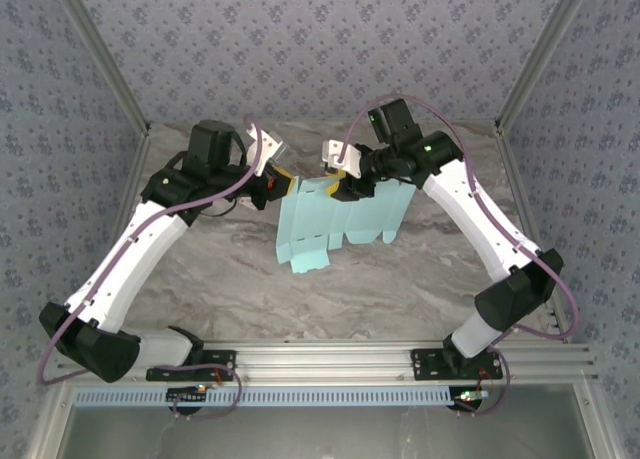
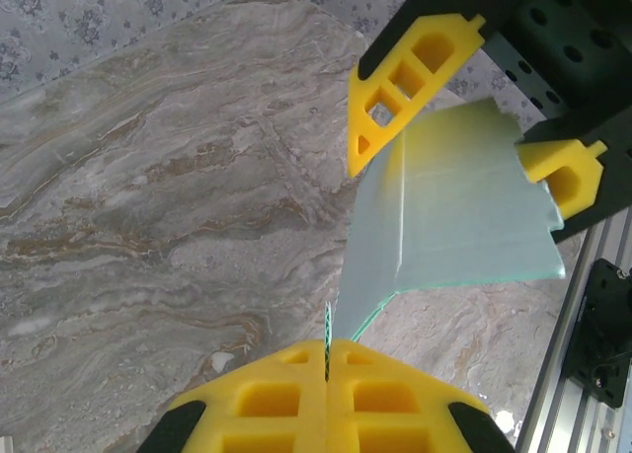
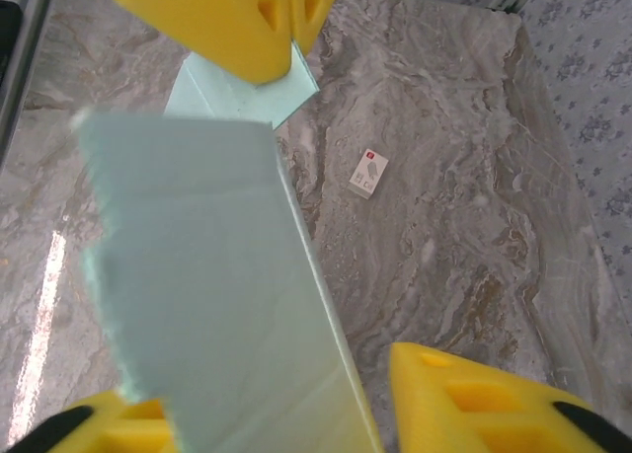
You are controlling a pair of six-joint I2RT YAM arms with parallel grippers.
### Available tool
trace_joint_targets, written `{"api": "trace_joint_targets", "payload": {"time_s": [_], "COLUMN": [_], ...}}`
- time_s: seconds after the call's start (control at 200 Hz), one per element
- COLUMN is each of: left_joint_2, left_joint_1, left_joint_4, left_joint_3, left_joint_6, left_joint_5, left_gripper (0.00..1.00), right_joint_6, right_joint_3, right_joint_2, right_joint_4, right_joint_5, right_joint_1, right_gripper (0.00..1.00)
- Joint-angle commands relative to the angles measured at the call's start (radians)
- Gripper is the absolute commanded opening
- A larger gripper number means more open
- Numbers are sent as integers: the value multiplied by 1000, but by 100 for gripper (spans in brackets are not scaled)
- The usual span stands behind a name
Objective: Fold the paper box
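Over the middle of the table (image 1: pixel 200 279), toward 12 o'clock in the top view, the paper box (image 1: pixel 335 224) is held as a flat, light blue die-cut sheet with flaps, not yet formed into a container. Its 10 o'clock corner is pinched by the left end effector (image 2: pixel 326 354), whose yellow fingers are pressed together on the thin edge. The right end effector (image 3: pixel 267 404) is spread, with the sheet passing between its fingers. A small white tag (image 3: pixel 367 172) with a red mark lies on the table; its writing cannot be read. The table is grey veined marble, enclosed by floral-patterned walls (image 1: pixel 320 49).
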Motion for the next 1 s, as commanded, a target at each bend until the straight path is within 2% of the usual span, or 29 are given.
{"api": "trace_joint_targets", "payload": {"time_s": [0.0, 0.235, 0.295, 0.39, 0.53, 0.695, 0.83, 0.994], "left_joint_2": [-6, -5, -10, -21, -84, -209, -257, -216], "left_joint_1": [-5, -5, -4, 0, 33, 100, 128, 165], "left_joint_4": [3, 15, 27, 62, 164, 363, 506, 637], "left_joint_3": [48, 46, 42, 26, -56, -233, -331, -349], "left_joint_6": [23, 6, -2, -31, -111, -261, -363, -475], "left_joint_5": [11, -26, -37, -92, -163, -110, -52, 49], "left_gripper": [0, 3, 11, 34, 56, 76, 84, 88], "right_joint_6": [-5, 8, 14, 80, 280, 649, 859, 1029], "right_joint_3": [36, 33, 27, -7, -92, -231, -292, -322], "right_joint_2": [16, 10, 0, -31, -133, -288, -379, -439], "right_joint_4": [-45, -64, -66, -21, 118, 402, 551, 678], "right_joint_5": [-22, -8, -14, -38, -140, -264, -257, -254], "right_joint_1": [-8, -16, -24, -49, -141, -294, -341, -351], "right_gripper": [34, 12, 7, 3, 3, 2, 2, 2]}}
